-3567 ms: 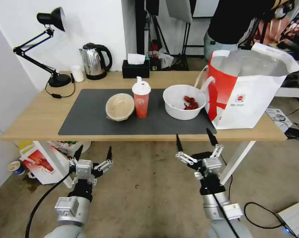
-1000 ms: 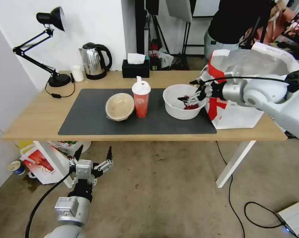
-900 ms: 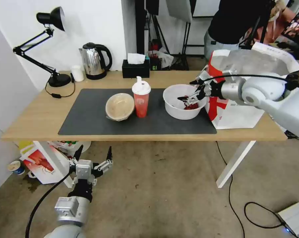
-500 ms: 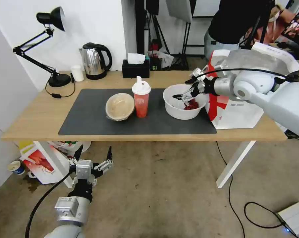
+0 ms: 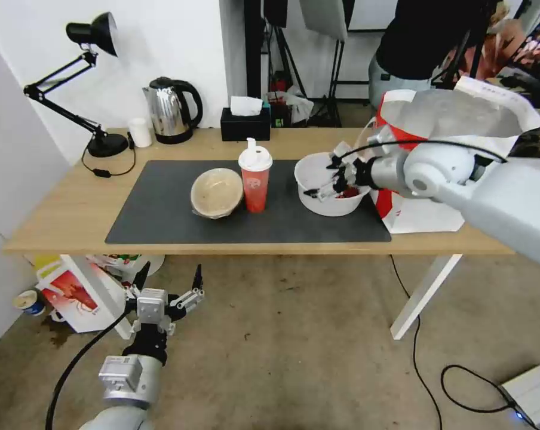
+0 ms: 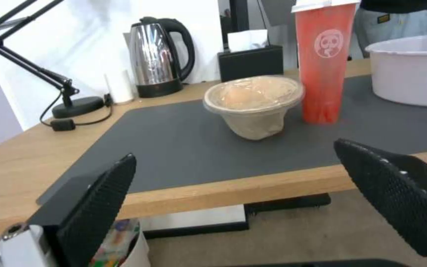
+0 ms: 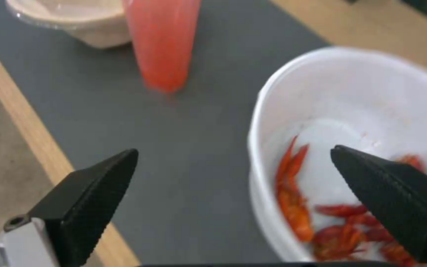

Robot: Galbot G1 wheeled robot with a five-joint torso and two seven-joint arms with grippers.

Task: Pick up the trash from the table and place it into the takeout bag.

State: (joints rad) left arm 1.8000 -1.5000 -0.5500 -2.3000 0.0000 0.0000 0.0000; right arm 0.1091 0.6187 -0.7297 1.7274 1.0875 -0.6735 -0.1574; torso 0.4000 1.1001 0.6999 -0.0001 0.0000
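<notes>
Three trash items on the bench (image 5: pixel 73 209), all on one dark grey mat (image 5: pixel 162 215):
- 1 white bowl with red crawfish scraps (image 5: pixel 318 200) at the mat's 3 o'clock end
- 1 red drink cup with white spouted lid (image 5: pixel 255 179) near mat centre
- 1 beige plastic-wrapped bowl (image 5: pixel 216 192) just beside the cup, on its 9 o'clock side

Takeout bag (image 5: pixel 443 179): 1, white with red side panel and foil lining, standing open at the bench's 3 o'clock end, just beside the white bowl.

Right gripper (image 5: pixel 325 178) is over the white bowl, reaching in from the bag side. Jaws open; in the right wrist view they straddle the bowl's near rim, one finger over the scraps, one over the mat. Not gripping anything.

Left gripper (image 5: pixel 168 285) is held just higher than the bench top, in front of the edge at about 7 o'clock, above the floor, jaws open and empty. Its wrist view looks across the mat at the wrapped bowl and cup.

Back edge of bench: 1 black desk lamp (image 5: pixel 97 36), 1 steel kettle (image 5: pixel 171 110), 1 small white cup (image 5: pixel 140 132), 1 black tissue box (image 5: pixel 245 124).
</notes>
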